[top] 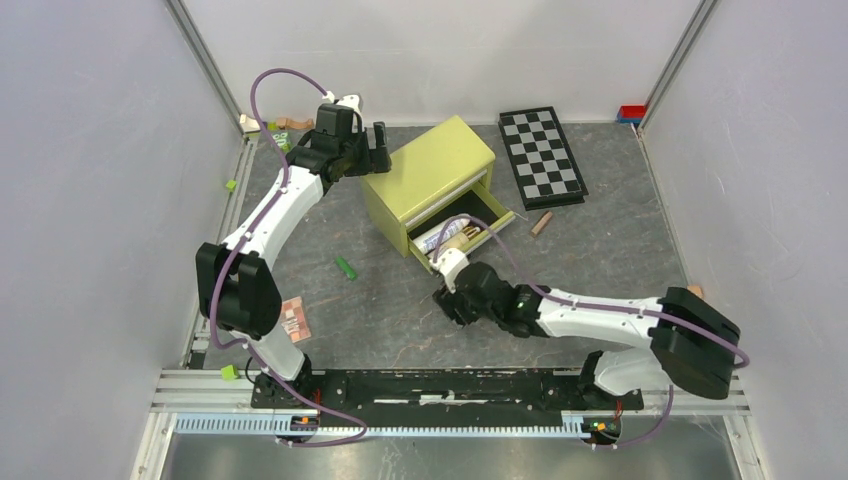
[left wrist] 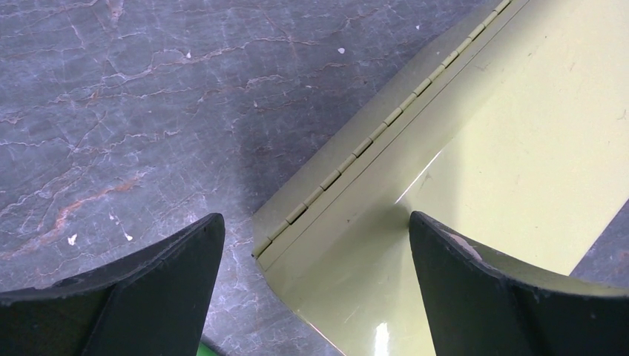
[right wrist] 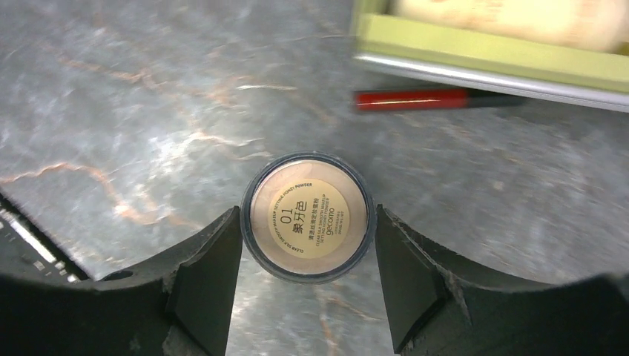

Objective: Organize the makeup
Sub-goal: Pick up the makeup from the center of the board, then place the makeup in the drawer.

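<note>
My right gripper (right wrist: 308,216) is shut on a round tan powder jar (right wrist: 308,222) with a dark rim and a printed label. Both fingers press its sides just above the grey tabletop. In the top view this gripper (top: 447,300) sits in front of the open drawer (top: 470,228) of the green box (top: 430,165), and it hides the jar. A red stick (right wrist: 415,99) lies on the table against the drawer front (right wrist: 489,67). A beige bottle (right wrist: 519,18) lies in the drawer. My left gripper (left wrist: 315,222) is open and empty over the box's hinged back corner (left wrist: 334,174).
A pink-brown eyeshadow palette (top: 293,318) lies by the left arm's base. A small green piece (top: 345,268) and a beige stick (top: 541,222) lie on the table. The checkerboard (top: 542,155) is at the back right. Toy blocks (top: 282,125) sit in the back left corner.
</note>
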